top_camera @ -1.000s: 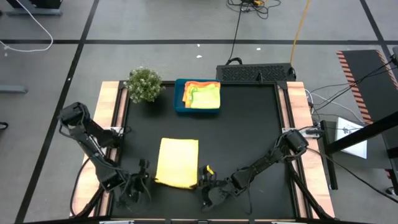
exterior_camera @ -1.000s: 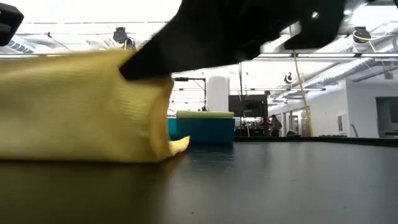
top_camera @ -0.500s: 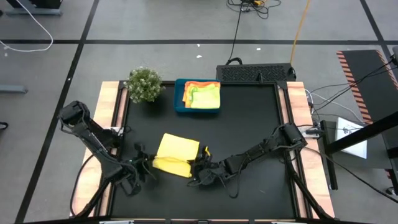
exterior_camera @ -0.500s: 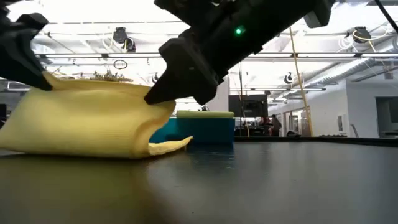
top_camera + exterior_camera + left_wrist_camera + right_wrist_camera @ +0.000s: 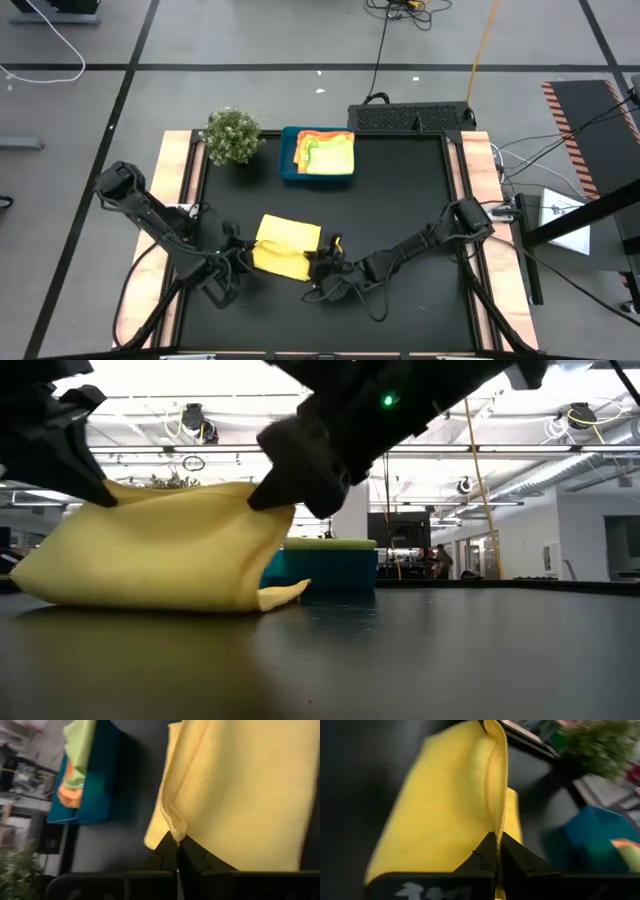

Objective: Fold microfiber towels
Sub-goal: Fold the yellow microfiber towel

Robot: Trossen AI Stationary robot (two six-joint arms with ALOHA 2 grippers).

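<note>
your left end effector (image 5: 238, 262) is pinched shut on one near corner of the yellow towel (image 5: 285, 246), and your right end effector (image 5: 318, 262) is pinched shut on the other near corner. both sit at the front middle of the black counter (image 5: 400, 200), with the towel between them. the held edge is lifted and carried toward the back, so the cloth bulges up in a soft fold while its far part rests on the counter. the edge runs left to right between the two end effectors, and the free far edge lies straight ahead of them, toward the blue tray (image 5: 290, 170) at the back, which holds more towels (image 5: 328, 152). a small plant (image 5: 232, 134) stands just left of the tray. both arms look equally near, so the fold likely needs them moving together.
</note>
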